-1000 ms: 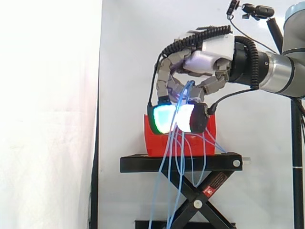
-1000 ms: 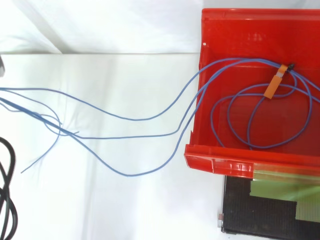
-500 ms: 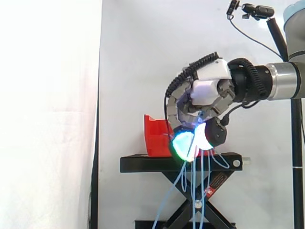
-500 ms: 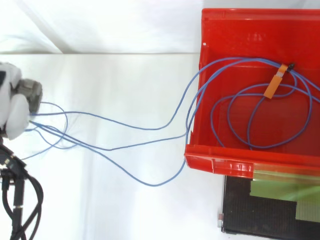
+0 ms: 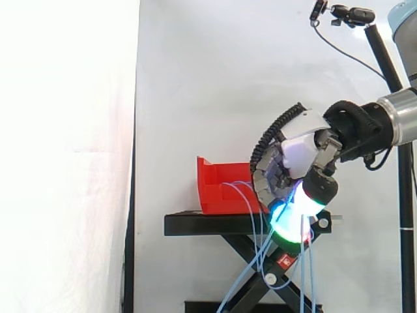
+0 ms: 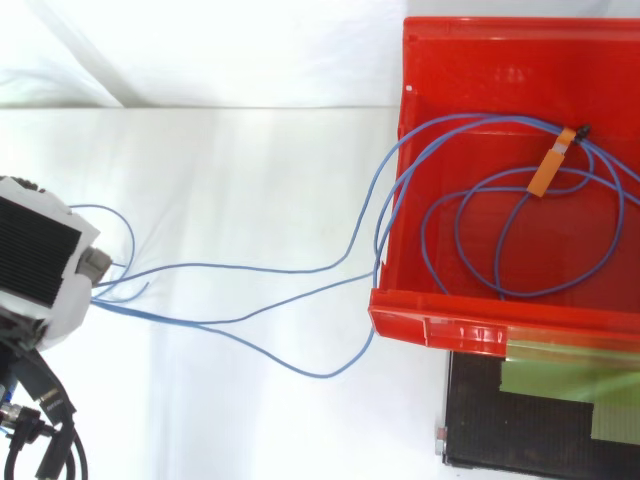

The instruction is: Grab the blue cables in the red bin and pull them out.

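Observation:
The red bin (image 5: 212, 192) sits on a black stand (image 5: 208, 225). From above, the blue cables (image 6: 240, 266) lie coiled inside the bin (image 6: 420, 325), bound by an orange tag (image 6: 549, 170). Several strands run out over its left wall to my hand (image 6: 40, 265). In the side view my hand (image 5: 301, 153) hangs to the right of the bin and slightly below its rim. Its fingers are curled round the strands, and the glowing pads (image 5: 290, 222) point down. Loose cable ends (image 5: 301, 267) dangle below the hand past the stand.
A white curtain hangs behind the work. The stand's scissor legs (image 5: 260, 274) lie below the bin. A camera on a pole (image 5: 345, 13) is at the upper right. A green-taped black plate (image 6: 540, 420) shows under the bin.
My hand has moved away from the bin and lower, still holding the strands. It has come into the top view from the left edge. The strands outside the bin have shifted; the coil has not.

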Controlling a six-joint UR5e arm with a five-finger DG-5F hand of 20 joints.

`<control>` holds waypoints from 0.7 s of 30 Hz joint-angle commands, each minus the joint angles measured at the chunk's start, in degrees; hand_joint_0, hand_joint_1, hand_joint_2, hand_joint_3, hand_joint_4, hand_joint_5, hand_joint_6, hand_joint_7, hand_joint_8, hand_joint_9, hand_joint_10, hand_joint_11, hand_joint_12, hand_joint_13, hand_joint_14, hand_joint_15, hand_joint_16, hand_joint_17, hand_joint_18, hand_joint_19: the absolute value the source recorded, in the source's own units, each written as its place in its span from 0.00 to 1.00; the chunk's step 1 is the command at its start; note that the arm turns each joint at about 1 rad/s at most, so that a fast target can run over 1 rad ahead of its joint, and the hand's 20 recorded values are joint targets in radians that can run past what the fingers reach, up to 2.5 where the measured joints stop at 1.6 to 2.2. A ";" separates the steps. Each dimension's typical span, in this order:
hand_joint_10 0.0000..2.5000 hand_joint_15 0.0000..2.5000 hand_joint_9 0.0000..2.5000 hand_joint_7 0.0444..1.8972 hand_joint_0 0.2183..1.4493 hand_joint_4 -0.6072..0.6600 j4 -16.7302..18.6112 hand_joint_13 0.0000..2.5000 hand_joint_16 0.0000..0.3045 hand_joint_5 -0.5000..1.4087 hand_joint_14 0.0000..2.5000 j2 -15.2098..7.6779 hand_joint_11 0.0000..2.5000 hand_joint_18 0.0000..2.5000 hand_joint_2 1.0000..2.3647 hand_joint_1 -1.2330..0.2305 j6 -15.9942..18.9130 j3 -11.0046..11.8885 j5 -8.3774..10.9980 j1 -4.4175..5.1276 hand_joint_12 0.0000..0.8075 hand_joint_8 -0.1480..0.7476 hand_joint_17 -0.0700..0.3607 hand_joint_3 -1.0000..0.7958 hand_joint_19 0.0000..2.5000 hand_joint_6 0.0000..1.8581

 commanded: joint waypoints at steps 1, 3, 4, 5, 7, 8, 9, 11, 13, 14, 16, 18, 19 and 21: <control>1.00 0.17 0.24 0.21 0.49 0.71 -1.41 0.40 0.14 0.65 1.00 0.00 0.19 0.43 0.00 0.21 14.10 0.04 0.10 0.16 0.44 0.52 0.38 0.00 0.48 0.41; 1.00 0.17 0.24 0.21 0.48 0.71 -1.67 0.40 0.14 0.65 1.00 0.00 0.19 0.43 0.00 0.22 14.80 -0.04 0.10 0.16 0.45 0.52 0.38 0.00 0.47 0.41; 1.00 0.17 0.24 0.22 0.48 0.71 -1.67 0.40 0.14 0.65 1.00 0.00 0.19 0.43 0.00 0.22 15.06 0.04 0.10 0.25 0.45 0.52 0.38 0.00 0.47 0.41; 1.00 0.17 0.24 0.21 0.48 0.71 -1.67 0.40 0.13 0.65 1.00 0.00 0.20 0.43 0.00 0.22 15.06 -0.04 0.01 0.25 0.44 0.52 0.38 0.00 0.47 0.41; 1.00 0.17 0.24 0.22 0.48 0.71 -1.67 0.39 0.14 0.66 1.00 0.00 0.20 0.43 0.00 0.22 14.98 -0.04 0.01 0.25 0.44 0.52 0.38 0.00 0.47 0.40; 1.00 0.17 0.24 0.22 0.48 0.71 -1.58 0.39 0.13 0.66 1.00 0.00 0.19 0.43 0.00 0.22 14.98 -0.04 0.01 0.25 0.44 0.52 0.38 0.00 0.47 0.40; 1.00 0.17 0.24 0.22 0.48 0.71 -1.50 0.40 0.14 0.66 1.00 -0.08 0.19 0.43 0.00 0.22 14.80 0.04 -0.26 0.25 0.44 0.52 0.38 0.00 0.47 0.40; 1.00 0.17 0.24 0.22 0.48 0.70 -1.23 0.39 0.13 0.66 1.00 0.00 0.19 0.43 0.00 0.22 14.27 0.04 -0.43 0.25 0.44 0.52 0.37 0.00 0.47 0.40; 1.00 0.17 0.24 0.22 0.48 0.71 -0.97 0.39 0.14 0.66 1.00 0.00 0.20 0.43 0.00 0.22 12.78 0.04 -0.52 0.25 0.44 0.52 0.38 0.00 0.47 0.40; 1.00 0.17 0.24 0.22 0.48 0.71 -0.79 0.39 0.14 0.66 1.00 0.00 0.20 0.43 0.00 0.22 12.08 0.04 -0.52 0.25 0.44 0.52 0.38 0.00 0.47 0.40; 1.00 0.17 0.24 0.22 0.49 0.71 -0.35 0.39 0.14 0.66 1.00 0.00 0.19 0.43 0.00 0.22 10.41 0.04 -0.52 0.16 0.43 0.52 0.38 0.00 0.47 0.40; 1.00 0.17 0.24 0.22 0.49 0.70 1.58 0.39 0.13 0.66 1.00 0.00 0.20 0.43 0.00 0.22 4.52 0.04 -0.78 -0.01 0.44 0.52 0.38 0.00 0.47 0.40; 1.00 0.17 0.24 0.22 0.49 0.70 2.11 0.39 0.13 0.66 1.00 0.00 0.19 0.43 0.00 0.22 3.02 0.04 -0.96 -0.01 0.44 0.52 0.38 0.00 0.48 0.40; 1.00 0.17 0.24 0.22 0.49 0.70 3.78 0.39 0.14 0.66 1.00 0.00 0.20 0.43 0.00 0.22 -1.90 -0.04 -1.93 -0.19 0.44 0.52 0.38 0.00 0.47 0.40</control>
